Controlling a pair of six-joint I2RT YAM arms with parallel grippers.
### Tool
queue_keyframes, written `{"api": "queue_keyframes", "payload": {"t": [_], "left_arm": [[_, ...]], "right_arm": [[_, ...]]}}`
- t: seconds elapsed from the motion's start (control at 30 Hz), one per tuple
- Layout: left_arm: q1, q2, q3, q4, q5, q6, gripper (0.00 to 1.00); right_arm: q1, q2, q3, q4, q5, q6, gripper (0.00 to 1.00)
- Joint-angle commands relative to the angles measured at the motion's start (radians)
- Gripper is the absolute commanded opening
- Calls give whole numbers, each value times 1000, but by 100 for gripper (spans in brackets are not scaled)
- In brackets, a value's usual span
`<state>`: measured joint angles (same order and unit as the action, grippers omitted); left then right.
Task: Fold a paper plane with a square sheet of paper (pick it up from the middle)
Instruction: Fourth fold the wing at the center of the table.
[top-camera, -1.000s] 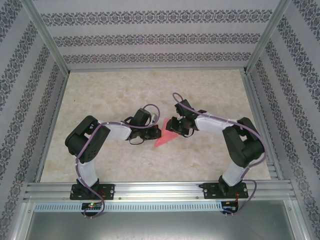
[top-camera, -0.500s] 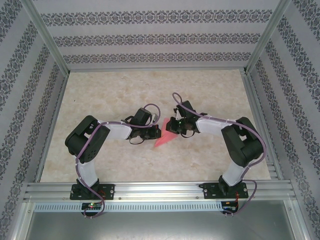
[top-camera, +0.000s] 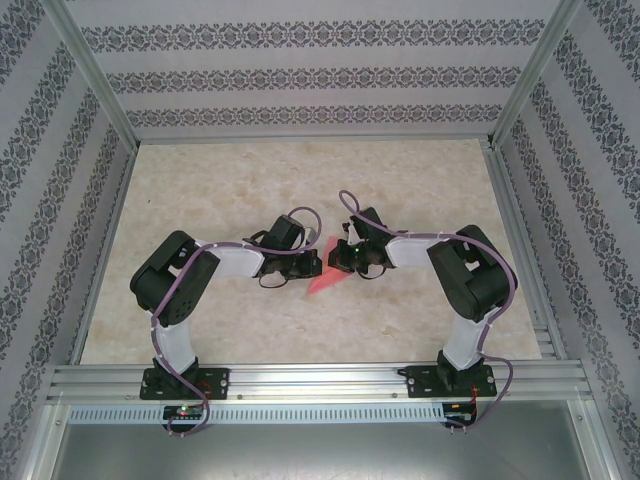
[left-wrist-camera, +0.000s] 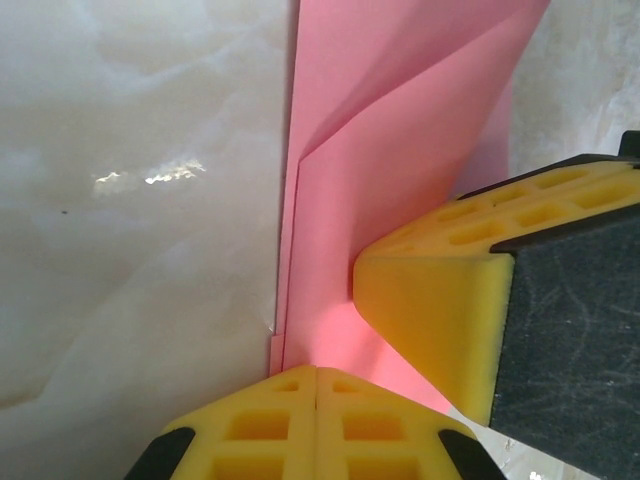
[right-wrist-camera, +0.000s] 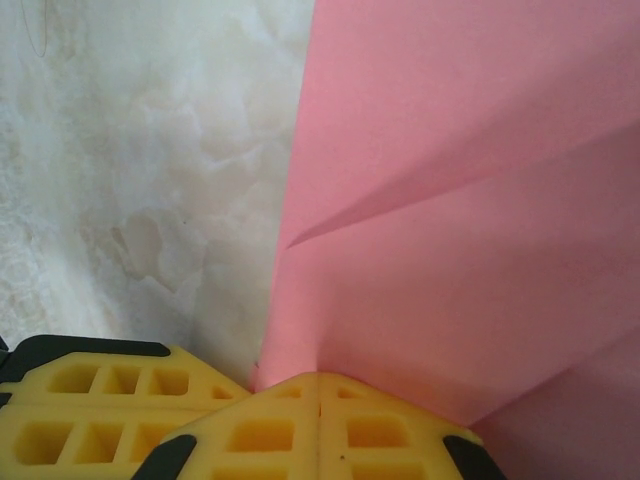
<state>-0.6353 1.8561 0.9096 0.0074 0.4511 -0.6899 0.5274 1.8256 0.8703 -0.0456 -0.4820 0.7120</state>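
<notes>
Paper (top-camera: 322, 281), pink and folded, lies mid-desk (top-camera: 200, 180), its long axis running roughly 7 to 1 o'clock. Left tool (left-wrist-camera: 316, 372) and right tool (right-wrist-camera: 320, 378) are both fully closed. Each apparently pinches the paper's middle, side by side and equally near.

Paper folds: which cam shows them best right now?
Left wrist: the paper is close up, with stacked edges and a diagonal crease clear. Right wrist gives a broad pink face with one crease. Top view gives a small pink wedge, no fold detail.
</notes>
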Motion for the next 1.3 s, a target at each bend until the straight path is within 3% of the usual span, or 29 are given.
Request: {"api": "queue_keyframes", "payload": {"t": [0.0,0.2,0.57,1.27], "left_arm": [[-6,34,-9,-128,-58,20,0],[-6,-13,18,-105,13,21,1],[-15,-65,6,-54,122,-20,13],[-33,-79,-68,-91,113,-27,18]], "right_arm": [[-2,51,-40,0,13,-3,4],[-5,64,-66,10,28,9,4],[-6,79,-65,9,37,13,4],[-7,110,-58,-16,45,14,3]]}}
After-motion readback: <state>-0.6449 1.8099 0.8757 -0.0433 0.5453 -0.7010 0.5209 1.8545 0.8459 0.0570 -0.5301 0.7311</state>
